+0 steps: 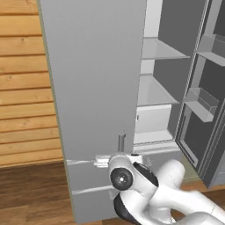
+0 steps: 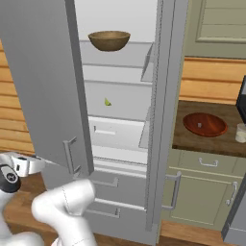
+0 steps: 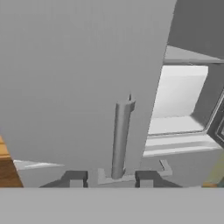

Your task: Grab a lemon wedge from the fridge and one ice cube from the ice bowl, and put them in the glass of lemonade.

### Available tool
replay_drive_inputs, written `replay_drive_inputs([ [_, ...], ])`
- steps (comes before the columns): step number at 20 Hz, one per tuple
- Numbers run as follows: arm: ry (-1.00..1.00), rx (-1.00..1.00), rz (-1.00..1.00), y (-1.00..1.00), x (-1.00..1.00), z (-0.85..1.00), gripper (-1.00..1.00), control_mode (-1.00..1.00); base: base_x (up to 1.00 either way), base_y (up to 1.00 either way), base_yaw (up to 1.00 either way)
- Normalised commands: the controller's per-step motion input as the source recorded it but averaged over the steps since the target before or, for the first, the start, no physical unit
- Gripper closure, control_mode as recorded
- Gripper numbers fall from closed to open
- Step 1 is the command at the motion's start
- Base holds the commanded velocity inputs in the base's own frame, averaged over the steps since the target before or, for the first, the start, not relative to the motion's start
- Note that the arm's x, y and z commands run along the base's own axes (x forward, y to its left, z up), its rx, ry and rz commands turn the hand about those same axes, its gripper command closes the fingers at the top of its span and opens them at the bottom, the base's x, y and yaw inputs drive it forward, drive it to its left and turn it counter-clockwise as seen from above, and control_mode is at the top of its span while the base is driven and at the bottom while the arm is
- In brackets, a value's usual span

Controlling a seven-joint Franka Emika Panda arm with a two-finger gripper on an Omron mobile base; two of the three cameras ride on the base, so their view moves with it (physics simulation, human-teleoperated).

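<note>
1. In front of the fridge (image 2: 53, 72), the claw (image 3: 111, 177) sits low at the bar handle (image 3: 120, 138) of the left door. The door is only partly open.
2. The two dark tips stand on each side of the handle's bottom end. They look spread apart with the bar between them, but the tips are mostly cut off at the bottom of the hand view, so I cannot tell if they squeeze it.
3. Inside the fridge, the lemon wedge (image 2: 107, 102) lies on the middle shelf, near the back wall. It is tiny and yellow-green. A tan wooden bowl (image 2: 109, 40) sits on the shelf above it.
4. To the right of the fridge, on the worktop (image 2: 192, 139), is the ice bowl (image 2: 205, 124). A small pale speck in it may be the ice cube. The glass of lemonade (image 2: 240, 133) stands just beside the bowl, at the right edge of the right base view.
5. I think the step in hand is opening the fridge, and that looks only partly done.
6. Next, the claw should let go of the handle, come around the door, and reach in for the wedge. It is so small that the tips must close right on it.
</note>
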Motion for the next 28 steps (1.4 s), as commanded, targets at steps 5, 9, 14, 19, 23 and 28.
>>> replay_drive_inputs([
  [5,0.06,0.28,-0.28,-1.00,-0.32,1.00,-1.00,-1.00,0.00,0.00,0.00],
  [9,0.19,0.35,-0.27,-1.00,-0.02,1.00,-1.00,-1.00,0.00,0.00,0.00],
  [14,0.06,0.35,0.05,-0.98,0.34,0.63,-1.00,-1.00,0.00,0.00,0.00],
  [19,0.02,0.05,0.02,-0.26,0.18,-0.07,-1.00,-1.00,0.00,0.00,0.00],
  [23,0.04,0.18,0.00,-0.44,0.86,0.00,-1.00,-1.00,0.00,0.00,0.00],
  [28,0.09,0.20,0.03,-0.49,0.65,0.00,-1.00,-1.00,0.00,0.00,0.00],
])
